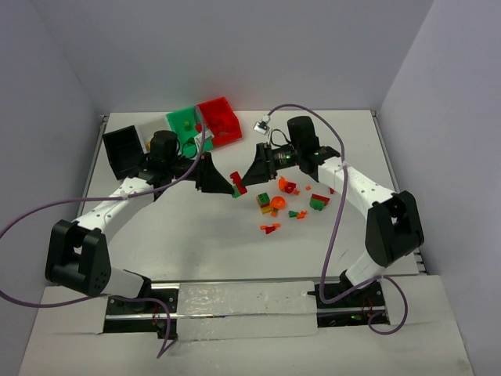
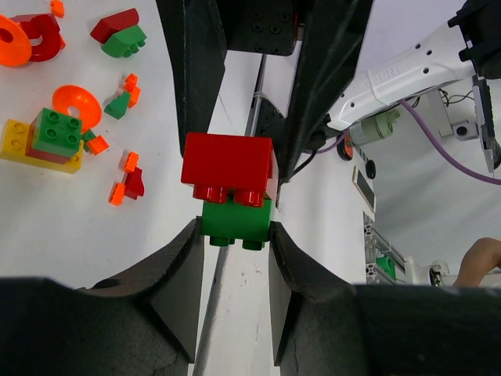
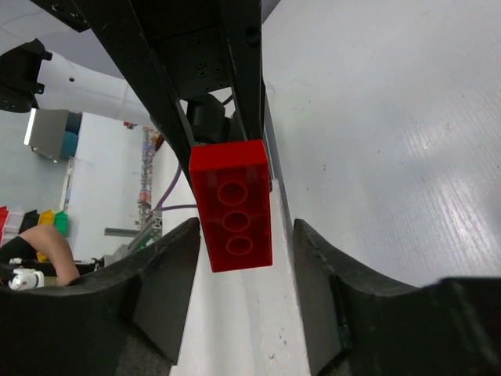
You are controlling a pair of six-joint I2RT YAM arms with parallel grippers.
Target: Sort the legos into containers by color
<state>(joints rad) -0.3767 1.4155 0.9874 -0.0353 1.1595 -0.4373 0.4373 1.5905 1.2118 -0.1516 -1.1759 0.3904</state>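
Left end effector (image 2: pixel 235 231): we are seeing it clamping a small green brick (image 2: pixel 235 222), with both pads pressing on the brick's sides.
Green brick: it is sitting between the tips of the two arms, over the middle of the worktop (image 1: pixel 196 243). We are able to tell that it is clear of the surface.
Red brick (image 2: pixel 227 164): it is resting against the far side of the green brick, with its round studs showing between the two.
Right end effector (image 3: pixel 246 231): we are finding it open. Its fingers are straddling the free end of the red brick, and its own wrist view is showing a gap between the brick and one finger.
Arms: both are reaching inward, their tips facing each other and nearly meeting.
Loose legos: we are seeing a scatter lying to the right of the held pair, near the right arm. It includes a stack of green on red on yellow (image 1: pixel 264 201), an orange ring (image 1: pixel 279 203) just beside it, a red and green piece (image 1: pixel 318 202), and small red and orange bits (image 1: pixel 270 229) nearer the arm bases.
Black bin (image 1: pixel 117 139): it is sitting at the far left, close to the left arm's wrist.
Green bin (image 1: pixel 174 119): it is standing at the far edge and holding a few pieces too small for us to name.
Red bin (image 1: pixel 213 106): it is standing just right of the green bin, touching it.
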